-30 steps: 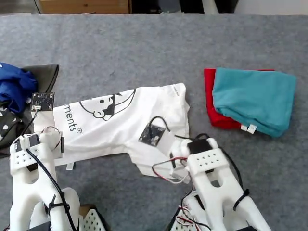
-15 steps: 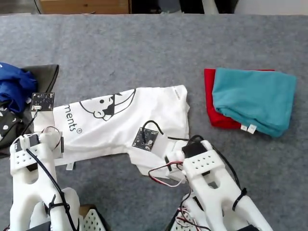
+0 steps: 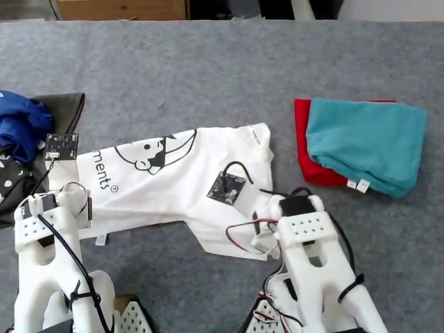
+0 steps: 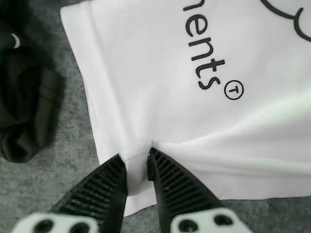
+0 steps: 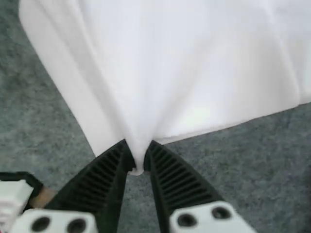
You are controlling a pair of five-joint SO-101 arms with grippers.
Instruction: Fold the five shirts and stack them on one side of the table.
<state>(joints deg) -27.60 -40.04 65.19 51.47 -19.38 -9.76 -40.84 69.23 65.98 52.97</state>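
On table: shirt pinched at two edges

High view: shirt lies centre-left; right arm has shifted right, left arm unmoved; bare table beyond. Left wrist: left gripper pinches hem. Right wrist: right gripper pinches edge fold.

Black lettering with a small circled mark is printed on the white shirt. Tags at the teal shirt are too small to be read.
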